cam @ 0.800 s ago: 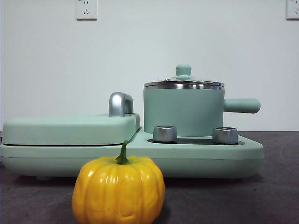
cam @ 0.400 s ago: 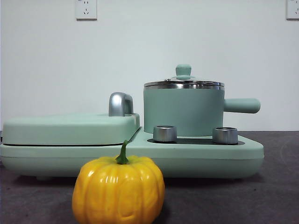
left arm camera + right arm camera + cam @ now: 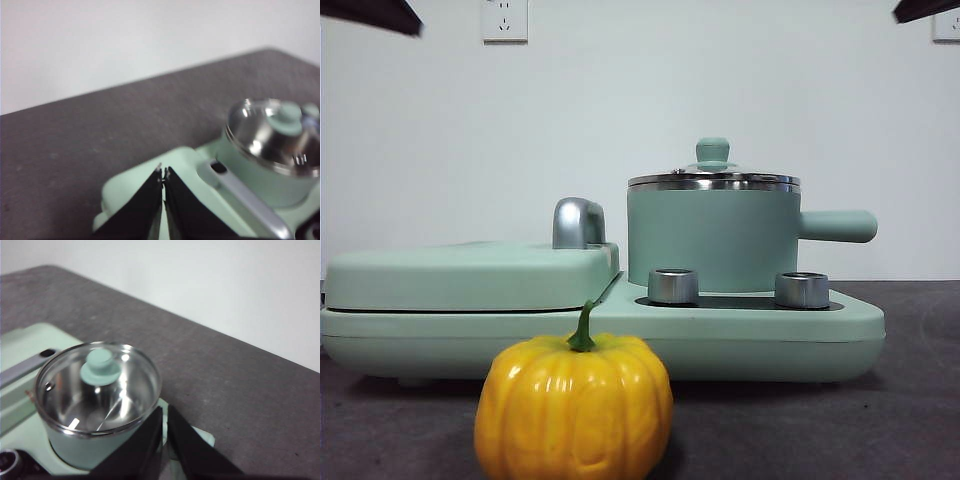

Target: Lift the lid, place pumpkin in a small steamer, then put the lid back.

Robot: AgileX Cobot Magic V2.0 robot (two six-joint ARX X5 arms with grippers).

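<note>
The glossy yellow-orange pumpkin (image 3: pixel 574 407) with a green stem stands on the dark table, nearest the front camera. Behind it the mint green small steamer (image 3: pixel 712 237) sits on the base appliance, its straight handle pointing right. The glass lid (image 3: pixel 713 177) with a mint knob rests on the steamer; it also shows as the lid (image 3: pixel 98 385) and the lid (image 3: pixel 270 134). My left gripper (image 3: pixel 163 172) is shut, high above the griddle side. My right gripper (image 3: pixel 164 412) is shut, above and beside the steamer. Both arms show only as dark tips in the front view's top corners.
The wide mint base appliance (image 3: pixel 760 330) carries a flat griddle cover (image 3: pixel 470 275) on the left with a steel handle (image 3: pixel 577 222), and two steel knobs (image 3: pixel 673 285) in front of the steamer. A white wall with sockets stands behind.
Dark arm tips have come into the front view's top left and top right corners. Pumpkin, steamer and lid have not moved.
</note>
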